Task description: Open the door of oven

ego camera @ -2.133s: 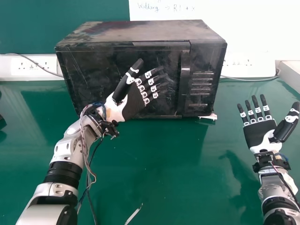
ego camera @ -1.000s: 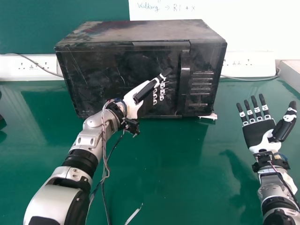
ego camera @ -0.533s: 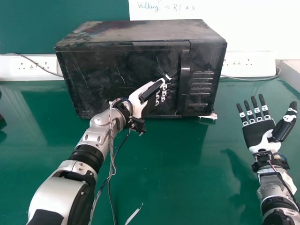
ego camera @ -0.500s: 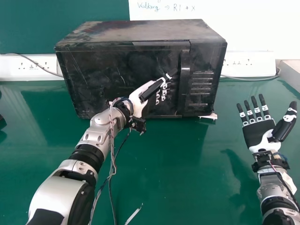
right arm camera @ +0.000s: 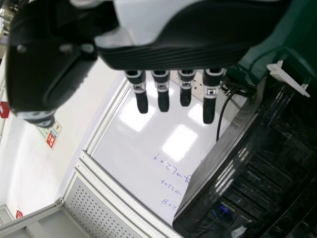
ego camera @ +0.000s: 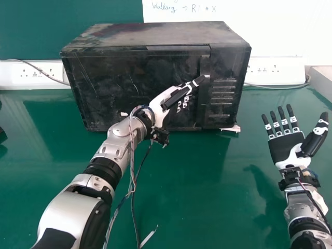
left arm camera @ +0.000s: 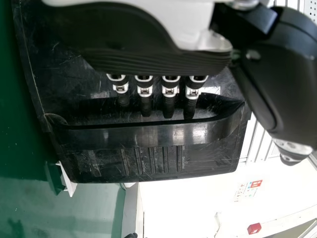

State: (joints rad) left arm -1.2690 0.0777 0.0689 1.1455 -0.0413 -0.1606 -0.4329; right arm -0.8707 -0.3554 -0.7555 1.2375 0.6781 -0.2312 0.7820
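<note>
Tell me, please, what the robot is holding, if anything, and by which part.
Nothing is held: the left hand, fingers straight, is by the door handle but not gripping it; the right hand is open.

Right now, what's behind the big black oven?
White socket panels show at both sides of the oven, a whiteboard shows above it, and a cable runs behind its left edge. The oven covers whatever is straight behind it, so I can't tell.

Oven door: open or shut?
Shut: in the head view the door lies level with the panel beside it, no gap showing between them.
</note>
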